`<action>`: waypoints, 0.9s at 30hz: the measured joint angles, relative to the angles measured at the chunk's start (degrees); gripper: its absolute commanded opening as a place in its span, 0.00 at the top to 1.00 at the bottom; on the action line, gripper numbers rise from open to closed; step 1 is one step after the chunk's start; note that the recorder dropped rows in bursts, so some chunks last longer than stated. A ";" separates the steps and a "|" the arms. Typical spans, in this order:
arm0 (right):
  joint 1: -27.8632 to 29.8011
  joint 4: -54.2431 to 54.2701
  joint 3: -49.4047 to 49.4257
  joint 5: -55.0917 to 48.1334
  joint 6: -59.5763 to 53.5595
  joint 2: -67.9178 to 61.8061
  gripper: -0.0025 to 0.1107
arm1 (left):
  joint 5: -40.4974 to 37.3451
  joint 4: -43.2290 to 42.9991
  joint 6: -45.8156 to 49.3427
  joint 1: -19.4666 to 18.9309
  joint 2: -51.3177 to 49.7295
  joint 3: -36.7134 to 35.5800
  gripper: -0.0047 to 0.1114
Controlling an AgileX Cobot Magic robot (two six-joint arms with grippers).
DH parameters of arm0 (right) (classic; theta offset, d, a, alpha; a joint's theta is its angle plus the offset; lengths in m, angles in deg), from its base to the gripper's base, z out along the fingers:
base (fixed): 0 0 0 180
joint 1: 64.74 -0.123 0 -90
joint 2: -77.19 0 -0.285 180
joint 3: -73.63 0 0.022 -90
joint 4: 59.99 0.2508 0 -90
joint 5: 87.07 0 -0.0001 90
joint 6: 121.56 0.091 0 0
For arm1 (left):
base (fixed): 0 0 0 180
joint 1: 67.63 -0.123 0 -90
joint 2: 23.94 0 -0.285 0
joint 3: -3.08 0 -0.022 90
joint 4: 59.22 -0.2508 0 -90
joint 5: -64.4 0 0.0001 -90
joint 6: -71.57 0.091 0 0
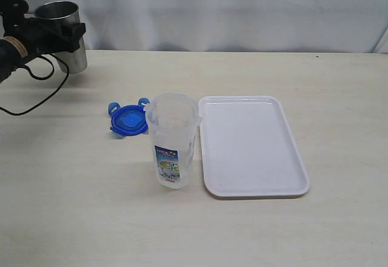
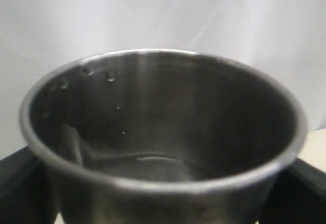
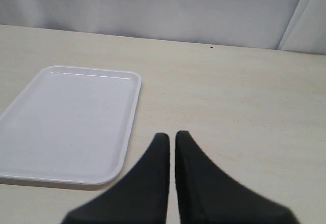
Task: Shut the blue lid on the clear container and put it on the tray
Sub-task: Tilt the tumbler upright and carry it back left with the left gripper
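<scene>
**Steel cup held, lid off**

Steel round cup sits clamped in the left gripper, far left. The right gripper has its black fingers almost together, holding nothing. The tall clear plastic container stands upright and uncovered between the round blue lid and the flat white rectangular tray.

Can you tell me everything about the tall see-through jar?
The clear container is a tall, narrow, see-through plastic canister with a blue-and-white label low on its side. It stands upright on the table, its top open. The blue lid lies beside it, the white tray close on its other side. Nothing grips it.
</scene>
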 measured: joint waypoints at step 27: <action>0.00 0.00 0.00 0.00 0.00 0.00 0.94 | -0.67 -1.65 -0.93 0.00 -7.52 6.13 0.96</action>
